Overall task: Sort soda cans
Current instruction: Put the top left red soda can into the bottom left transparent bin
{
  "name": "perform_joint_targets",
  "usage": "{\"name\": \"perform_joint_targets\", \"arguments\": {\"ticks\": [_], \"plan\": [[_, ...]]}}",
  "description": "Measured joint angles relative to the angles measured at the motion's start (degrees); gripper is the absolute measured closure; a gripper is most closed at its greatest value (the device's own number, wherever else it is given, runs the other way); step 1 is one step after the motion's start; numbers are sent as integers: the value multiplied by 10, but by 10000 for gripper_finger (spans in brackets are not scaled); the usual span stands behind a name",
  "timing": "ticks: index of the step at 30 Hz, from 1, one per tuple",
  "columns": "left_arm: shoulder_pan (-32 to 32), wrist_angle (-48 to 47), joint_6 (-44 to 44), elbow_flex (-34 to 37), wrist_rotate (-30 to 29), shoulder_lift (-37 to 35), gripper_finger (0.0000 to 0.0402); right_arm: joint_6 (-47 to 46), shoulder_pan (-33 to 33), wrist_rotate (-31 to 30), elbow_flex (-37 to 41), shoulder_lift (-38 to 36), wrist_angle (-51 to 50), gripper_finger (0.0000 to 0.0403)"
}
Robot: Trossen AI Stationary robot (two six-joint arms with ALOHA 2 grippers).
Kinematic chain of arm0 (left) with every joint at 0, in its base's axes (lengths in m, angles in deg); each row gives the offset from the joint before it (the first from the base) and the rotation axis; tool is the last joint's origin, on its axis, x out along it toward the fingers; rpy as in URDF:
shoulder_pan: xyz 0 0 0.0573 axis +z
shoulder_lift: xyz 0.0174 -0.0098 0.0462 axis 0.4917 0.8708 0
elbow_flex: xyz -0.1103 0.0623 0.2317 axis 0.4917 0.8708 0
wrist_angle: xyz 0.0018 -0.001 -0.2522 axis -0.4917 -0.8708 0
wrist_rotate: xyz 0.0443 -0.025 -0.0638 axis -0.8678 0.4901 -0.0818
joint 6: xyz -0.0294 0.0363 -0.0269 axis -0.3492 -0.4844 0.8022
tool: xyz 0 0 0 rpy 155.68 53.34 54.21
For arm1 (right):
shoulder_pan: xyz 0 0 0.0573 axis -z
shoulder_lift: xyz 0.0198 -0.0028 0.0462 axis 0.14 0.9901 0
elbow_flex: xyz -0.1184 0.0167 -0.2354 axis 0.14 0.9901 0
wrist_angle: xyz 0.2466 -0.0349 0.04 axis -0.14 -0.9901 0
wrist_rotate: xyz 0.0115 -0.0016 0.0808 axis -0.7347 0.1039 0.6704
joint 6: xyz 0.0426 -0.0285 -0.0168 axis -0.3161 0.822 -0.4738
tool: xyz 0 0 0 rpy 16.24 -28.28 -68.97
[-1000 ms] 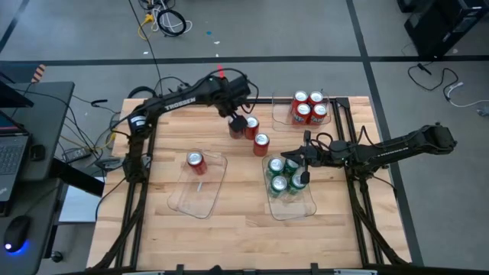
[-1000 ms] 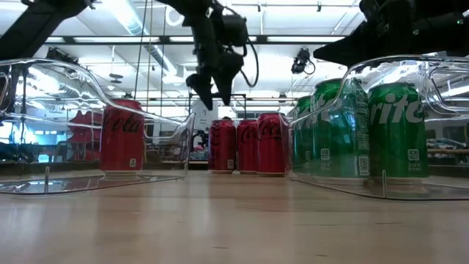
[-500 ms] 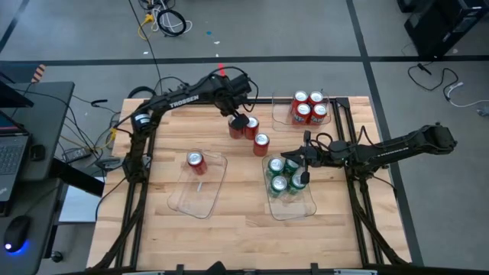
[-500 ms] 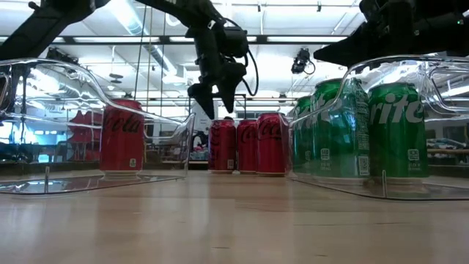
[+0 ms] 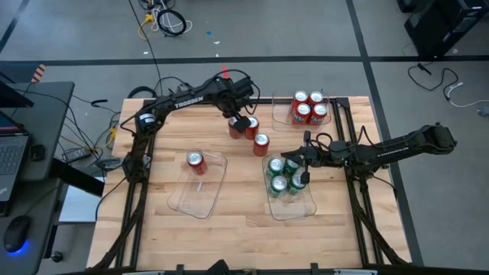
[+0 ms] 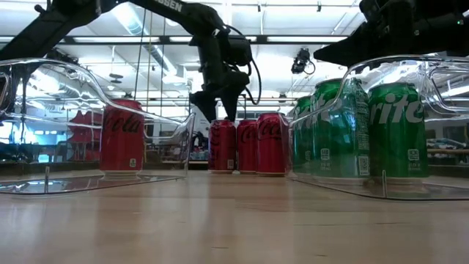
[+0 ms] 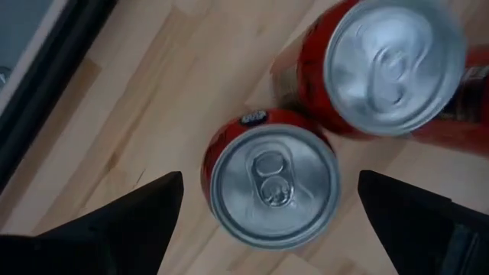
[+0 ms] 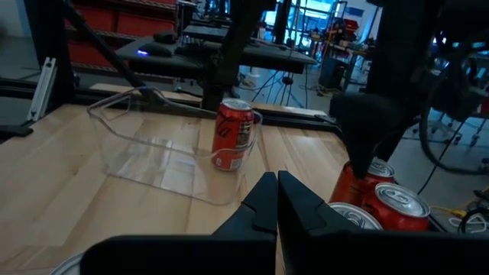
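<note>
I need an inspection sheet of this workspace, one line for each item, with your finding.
Surface: wooden table, bare between bins.
Job's things: four green cans in one clear bin; four red cans in the far bin; one red can in the left bin; three loose red cans.
Clutter: nothing seen.
Grippers: left gripper open above a loose red can; right gripper shut over the green cans' bin.
Cables: on the floor.
Surroundings: desk at left.
</note>
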Motion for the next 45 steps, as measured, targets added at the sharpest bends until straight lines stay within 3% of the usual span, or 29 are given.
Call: {"name": "perform_joint_targets", "arguments": {"ticks": [11, 17, 20, 29, 34, 40, 45], "plan": [[-1, -13, -34, 0, -28, 31, 17, 0, 0, 0, 0, 0, 0, 402], [0, -44, -47, -8, -51, 30, 118, 1, 0, 0, 0, 0, 0, 402], [0, -59, -59, -19, -51, 30, 120, 2, 0, 0, 0, 0, 0, 402], [-29, -231, -57, -179, -83, 29, 120, 2, 0, 0, 0, 0, 0, 402], [-65, -228, -18, -228, -90, 0, 120, 2, 0, 0, 0, 0, 0, 402], [-110, -232, 43, -197, -96, -57, 120, 0, 0, 0, 0, 5, -1, 402], [-162, -229, 116, -116, -98, -134, 120, 1, 0, 0, 0, 17, 9, 402]]}}
